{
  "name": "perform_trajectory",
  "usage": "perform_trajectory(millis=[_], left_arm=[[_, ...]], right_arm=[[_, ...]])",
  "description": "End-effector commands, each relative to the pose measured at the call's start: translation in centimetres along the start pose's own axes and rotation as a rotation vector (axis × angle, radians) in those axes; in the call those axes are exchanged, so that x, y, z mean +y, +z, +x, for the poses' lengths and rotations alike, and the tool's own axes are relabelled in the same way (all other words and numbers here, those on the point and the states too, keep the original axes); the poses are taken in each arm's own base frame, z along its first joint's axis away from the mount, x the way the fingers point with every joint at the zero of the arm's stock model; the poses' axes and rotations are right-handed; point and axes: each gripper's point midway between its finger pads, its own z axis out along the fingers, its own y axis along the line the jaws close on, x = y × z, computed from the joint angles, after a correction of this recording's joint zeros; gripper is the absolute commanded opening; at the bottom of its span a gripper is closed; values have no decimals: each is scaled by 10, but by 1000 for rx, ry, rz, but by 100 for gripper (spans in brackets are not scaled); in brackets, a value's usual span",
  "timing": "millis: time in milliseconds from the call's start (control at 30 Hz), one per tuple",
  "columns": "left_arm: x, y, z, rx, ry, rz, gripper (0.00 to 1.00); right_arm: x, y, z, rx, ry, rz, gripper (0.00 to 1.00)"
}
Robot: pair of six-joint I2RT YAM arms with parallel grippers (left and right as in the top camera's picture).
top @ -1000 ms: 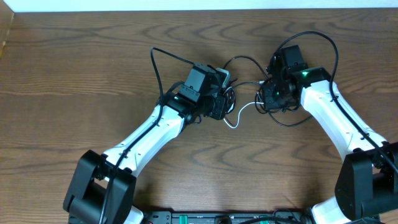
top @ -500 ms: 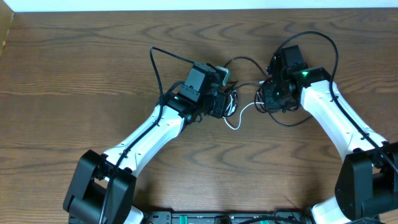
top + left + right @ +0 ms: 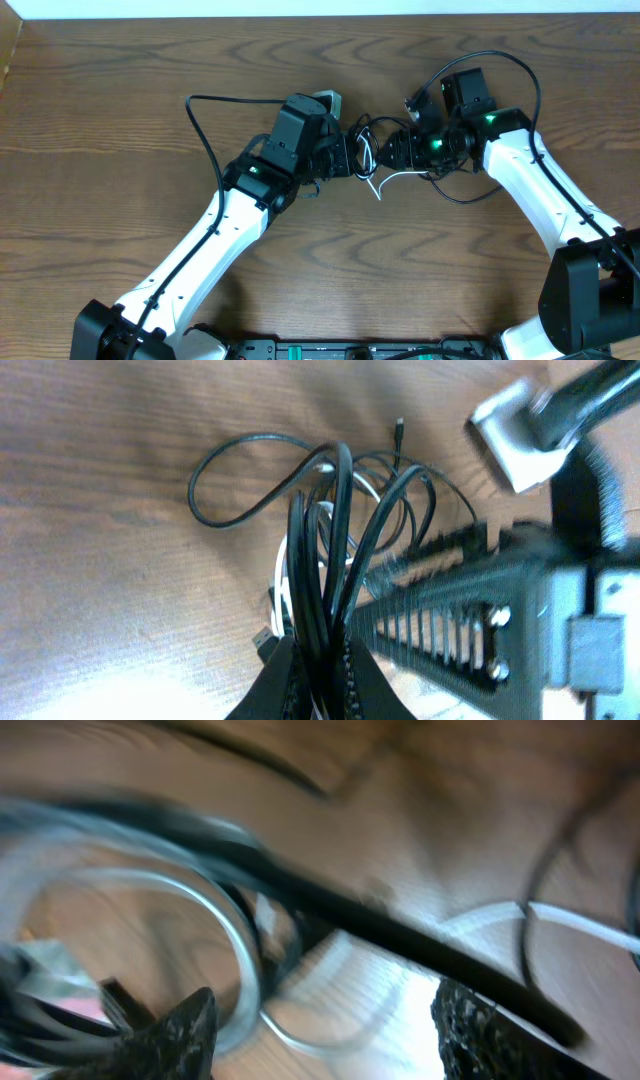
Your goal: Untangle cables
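The cables lie tangled between my two grippers at the table's middle back. In the overhead view, black cable (image 3: 377, 128) loops over a white cable (image 3: 383, 182) that bends toward the front and runs right to my right gripper. My left gripper (image 3: 350, 158) is shut on a bundle of black strands (image 3: 318, 580), with a bit of the white cable (image 3: 283, 575) beside them, pinched at the fingertips (image 3: 322, 672). My right gripper (image 3: 397, 150) stands open right at the tangle. The right wrist view is blurred: a white loop (image 3: 243, 955) and a black strand (image 3: 400, 935) run ahead of its spread jaws (image 3: 330, 1030).
Thicker black arm wires arc off each arm, one at the left (image 3: 197, 125) and one at the right (image 3: 533, 85). A small plug end (image 3: 398, 427) lies on the wood. The table's back edge (image 3: 300, 14) is well behind. The right arm's finger (image 3: 470, 595) crosses the left wrist view.
My left gripper closed on the cable bundle and lifted it. My right gripper opened and shifted left toward the tangle.
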Motion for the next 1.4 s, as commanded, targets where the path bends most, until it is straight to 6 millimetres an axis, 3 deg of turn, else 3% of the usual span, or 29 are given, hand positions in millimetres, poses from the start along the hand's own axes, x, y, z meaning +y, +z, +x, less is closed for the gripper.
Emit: perform_trajectory(millis=[0,100,167,200,233,267,367,467,633,667,733,767,800,867,1000,1033,1067,1200,1367], left_arm=[[-10,-3,2,21,-21,50,8],[-32,-5,-1,29,-19,163,8],[-35,-5,-4,21,-36,173,8],[-36,-6,-4,23,-35,178,8],[-39,-6,-3,27,-32,195,8],[-39,-6,-3,27,-31,198,8],[-36,-6,-2,34,-34,188,8],[-18,-9,-7,29,-39,150,8],[38,-14,-13,14,23,-46,7],[59,-18,-17,-9,23,-138,8],[93,-30,-34,-79,-40,-260,8],[96,-32,-39,-96,-99,-247,8],[88,-30,-38,-87,-129,-200,8],[53,-22,-22,-2,-101,-54,27],[13,-10,7,89,-35,41,36],[9,-6,12,106,-25,46,45],[7,-3,17,120,-21,48,47],[-3,15,34,173,-51,54,47],[3,40,47,220,-57,38,47]], right_arm=[[23,-9,-8,-31,56,-102,66],[27,-7,-7,-29,75,-107,65],[29,-5,-6,-25,71,-104,52],[27,-4,-7,-29,72,-89,35],[20,-4,-7,-38,77,-50,11],[8,-3,-8,-51,91,19,1],[-51,-14,-5,-95,133,352,1],[-112,-52,-1,-148,150,748,1],[-124,-63,-2,-156,157,805,1],[-126,-65,-1,-154,160,815,1],[-119,-58,3,-106,117,754,1],[-108,-48,5,-66,59,678,1],[-100,-42,6,-43,24,622,1],[-89,-34,9,-28,9,575,1],[-62,-17,17,9,-13,456,1],[-56,-14,18,14,-2,423,1],[-52,-12,19,16,8,402,1],[-31,-4,19,23,26,283,1],[-28,-3,20,30,24,270,1]])
